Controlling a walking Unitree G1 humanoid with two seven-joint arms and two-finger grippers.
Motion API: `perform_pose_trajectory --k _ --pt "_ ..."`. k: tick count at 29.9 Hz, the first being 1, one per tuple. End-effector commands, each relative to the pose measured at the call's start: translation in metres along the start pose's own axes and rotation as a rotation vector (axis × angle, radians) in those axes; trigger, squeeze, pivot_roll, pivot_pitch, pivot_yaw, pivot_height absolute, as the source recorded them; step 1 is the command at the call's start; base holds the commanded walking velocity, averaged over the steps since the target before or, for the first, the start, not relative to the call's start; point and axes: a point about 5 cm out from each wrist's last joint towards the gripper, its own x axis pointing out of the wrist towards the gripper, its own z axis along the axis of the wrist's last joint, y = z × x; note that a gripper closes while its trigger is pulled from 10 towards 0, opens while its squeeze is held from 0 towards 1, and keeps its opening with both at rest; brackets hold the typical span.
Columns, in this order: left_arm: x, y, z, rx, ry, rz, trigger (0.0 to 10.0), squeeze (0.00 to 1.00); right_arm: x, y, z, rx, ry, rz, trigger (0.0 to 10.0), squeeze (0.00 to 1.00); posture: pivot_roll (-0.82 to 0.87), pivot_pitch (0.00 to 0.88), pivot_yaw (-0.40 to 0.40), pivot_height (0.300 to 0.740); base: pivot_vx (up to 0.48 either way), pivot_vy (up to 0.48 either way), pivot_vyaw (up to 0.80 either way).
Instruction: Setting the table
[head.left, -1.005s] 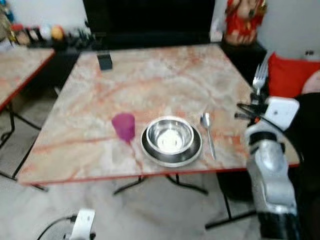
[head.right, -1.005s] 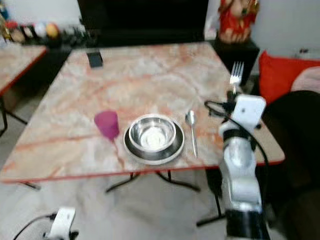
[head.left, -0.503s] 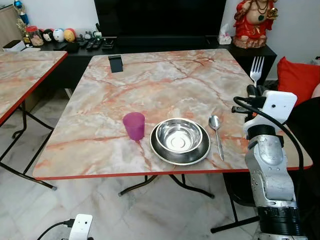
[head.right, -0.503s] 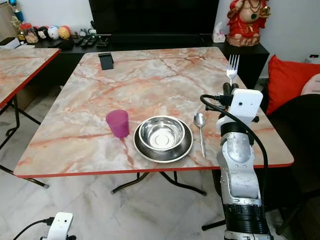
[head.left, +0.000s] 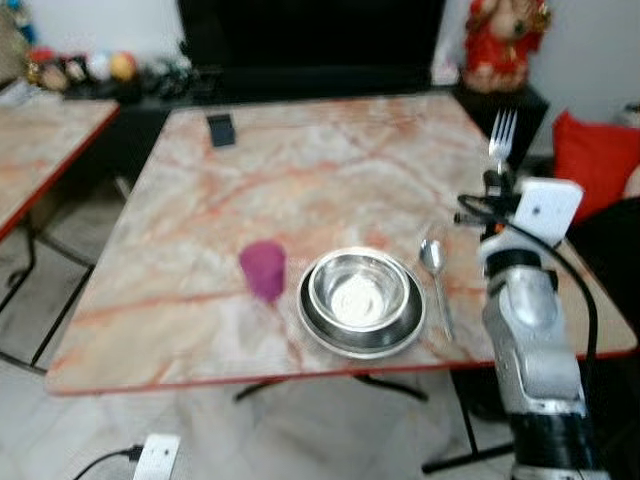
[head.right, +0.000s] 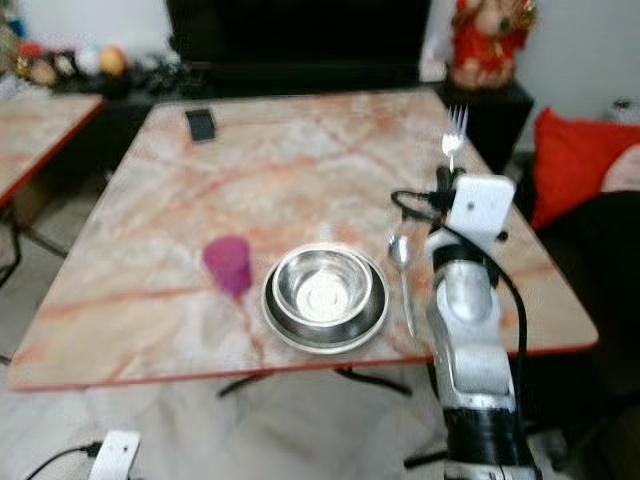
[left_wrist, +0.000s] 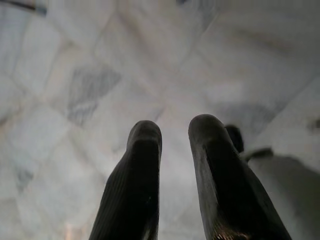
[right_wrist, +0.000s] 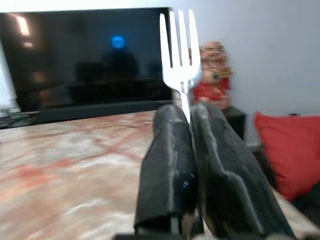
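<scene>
The right pincer (right_wrist: 192, 145) is clamping the fork (head.left: 500, 133) upright above the counter (head.left: 300, 170) edge, beside the spoon (head.left: 435, 270). Lowering it flat, parallel beside the bowl (head.left: 358, 292), would be best.

We see a marbled tabletop (head.left: 300, 170) with a red edge across the middle of the frame. On it, toward the lower centre, a steel bowl (head.left: 359, 291) sits inside a steel plate (head.left: 361, 322). A purple cup (head.left: 263, 270) stands just left of the plate, apart from it. A spoon (head.left: 436, 270) lies just right of the plate, handle toward the near edge. A small dark object (head.left: 220, 129) rests in the upper left of the tabletop.
</scene>
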Motion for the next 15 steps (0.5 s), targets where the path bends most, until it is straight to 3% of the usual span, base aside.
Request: perform_pose_trajectory --k 1,11,15 --pt "0.000 -0.003 -0.003 0.002 0.017 -0.006 10.0 0.00 0.002 -0.006 0.001 -0.005 0.001 -0.020 10.0 0.00 -0.09 0.000 0.026 0.740 0.000 0.000 0.00" --pt "0.000 -0.003 -0.003 -0.004 0.020 -0.006 10.0 0.00 0.002 -0.011 0.004 -0.026 0.007 -0.010 10.0 0.00 -0.10 0.000 0.023 0.740 0.000 0.000 0.00" --pt "0.000 -0.004 -0.002 -0.003 0.021 -0.005 10.0 0.00 -0.003 -0.019 -0.003 -0.099 0.108 -0.018 10.0 0.00 -0.10 0.000 0.022 0.740 0.000 0.000 0.00"
